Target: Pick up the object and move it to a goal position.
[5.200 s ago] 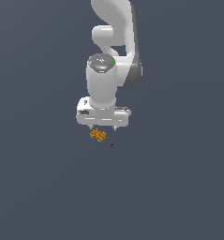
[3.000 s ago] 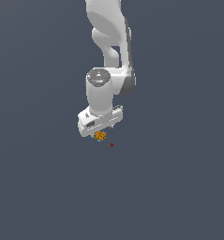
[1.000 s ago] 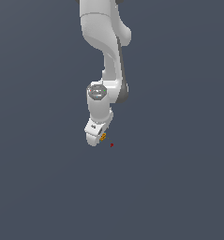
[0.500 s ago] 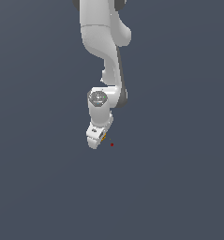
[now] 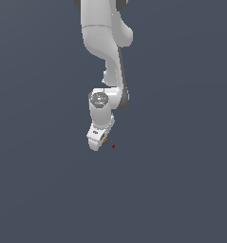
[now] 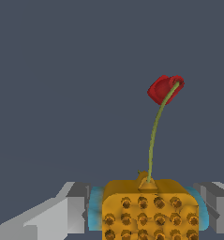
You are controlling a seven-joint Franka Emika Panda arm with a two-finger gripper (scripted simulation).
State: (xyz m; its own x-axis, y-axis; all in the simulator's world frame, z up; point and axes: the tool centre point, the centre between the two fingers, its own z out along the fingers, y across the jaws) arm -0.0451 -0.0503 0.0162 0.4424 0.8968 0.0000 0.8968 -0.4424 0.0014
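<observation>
While the white two-finger gripper (image 5: 98, 142) is clamping the small orange-yellow bumpy block with teal edges (image 6: 150, 209) between its grey fingers (image 6: 69, 211), the pick looks done and only the short carry to the tiny red goal dot (image 5: 113, 146) is remaining. In the exterior view the block is peeking out at the gripper's side, just beside the dot toward that view's right. No supporting surface is showing, only grey backdrop.
</observation>
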